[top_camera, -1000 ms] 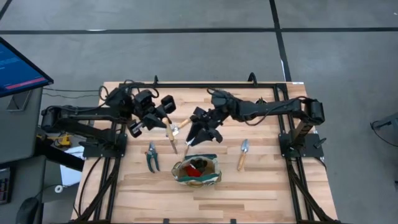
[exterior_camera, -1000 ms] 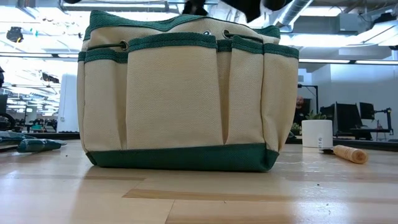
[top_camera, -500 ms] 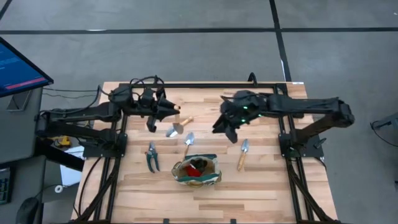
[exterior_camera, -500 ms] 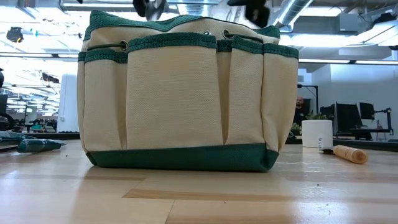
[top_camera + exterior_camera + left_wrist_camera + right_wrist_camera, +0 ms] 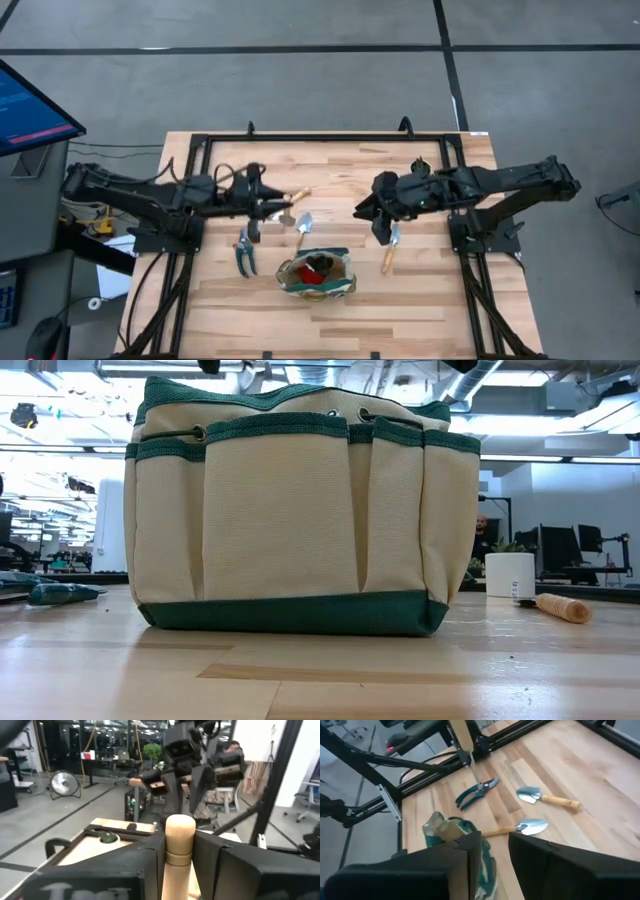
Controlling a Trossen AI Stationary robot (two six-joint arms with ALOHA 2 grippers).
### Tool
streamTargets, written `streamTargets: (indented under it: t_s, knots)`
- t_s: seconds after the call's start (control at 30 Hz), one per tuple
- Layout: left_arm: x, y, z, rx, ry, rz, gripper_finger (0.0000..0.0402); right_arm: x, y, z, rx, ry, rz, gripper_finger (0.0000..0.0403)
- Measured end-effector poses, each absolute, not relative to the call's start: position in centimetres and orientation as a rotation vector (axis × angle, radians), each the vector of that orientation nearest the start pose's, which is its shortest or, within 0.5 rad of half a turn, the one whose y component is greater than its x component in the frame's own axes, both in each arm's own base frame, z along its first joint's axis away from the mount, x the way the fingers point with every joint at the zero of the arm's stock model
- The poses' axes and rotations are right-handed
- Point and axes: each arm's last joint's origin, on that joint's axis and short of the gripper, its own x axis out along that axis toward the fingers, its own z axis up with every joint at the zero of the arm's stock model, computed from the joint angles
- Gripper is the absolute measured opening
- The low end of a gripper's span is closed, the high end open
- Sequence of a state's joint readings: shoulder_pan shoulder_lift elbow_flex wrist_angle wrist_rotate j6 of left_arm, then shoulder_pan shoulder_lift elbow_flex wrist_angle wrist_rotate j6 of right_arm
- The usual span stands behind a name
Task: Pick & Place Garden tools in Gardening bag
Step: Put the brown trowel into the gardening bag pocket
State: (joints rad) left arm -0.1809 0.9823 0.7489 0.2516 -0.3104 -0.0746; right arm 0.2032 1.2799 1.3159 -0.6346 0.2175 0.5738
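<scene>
Near the 6 o'clock edge of the pale wooden desk (image 5: 420,300): small olive-green and tan fabric gardening bag (image 5: 316,276), mouth up, showing something red and something dark inside that is hard to make out.

Around the bag, lying flat on the boards:
- at 10 o'clock, green-handled pruning shears (image 5: 245,251);
- at 12 o'clock, a silver-bladed trowel (image 5: 302,224), wooden handle pointing at the bag's rim;
- farther off at 11 o'clock, a second silver trowel with wooden handle (image 5: 289,203);
- at 2 o'clock, a third wooden-handled trowel (image 5: 389,251).

Left tool (image 5: 258,208), above the desk at 11 o'clock from the bag: clamped on the light wooden handle of a slim metal-shafted hand tool (image 5: 179,845), hanging over the second trowel; working end too small to tell.

Right tool (image 5: 495,852), high above the desk, left of the blade end of the third trowel: fingers a narrow gap apart, gripping nothing.

From desk level, bag filling most of the picture and hiding the desk behind it. Past its side, a small white pot with a plant (image 5: 510,573).
</scene>
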Motion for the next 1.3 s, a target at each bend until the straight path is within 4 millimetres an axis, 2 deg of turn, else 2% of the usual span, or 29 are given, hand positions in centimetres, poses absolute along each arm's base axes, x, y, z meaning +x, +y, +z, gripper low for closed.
streamTargets:
  t_s: [0.2,0.37,0.53,0.7,0.97,1.3]
  knots:
    - [21.5,-5.2,30.6,-0.101,-0.052,0.14,0.0051,26.9,6.1,36.1,0.436,0.6,-0.191,0.0091]
    - [21.5,-6.0,28.6,-0.129,-0.108,0.139,0.0051,27.5,7.0,35.2,0.451,0.631,-0.182,0.0091]
    - [22.1,-6.7,26.5,-0.111,-0.047,0.152,0.0051,28.0,7.9,34.6,0.462,0.655,-0.173,0.0091]
    - [23.0,-7.0,26.1,-0.161,-0.08,0.15,0.0051,27.9,8.6,34.5,0.468,0.66,-0.157,0.0091]
    - [23.8,-7.9,24.4,-0.237,-0.041,0.253,0.0051,27.8,9.1,34.6,0.477,0.653,-0.157,0.0091]
    - [23.2,-8.6,24.9,-0.374,-0.096,0.33,0.0051,27.8,9.0,34.5,0.467,0.656,-0.162,0.0091]
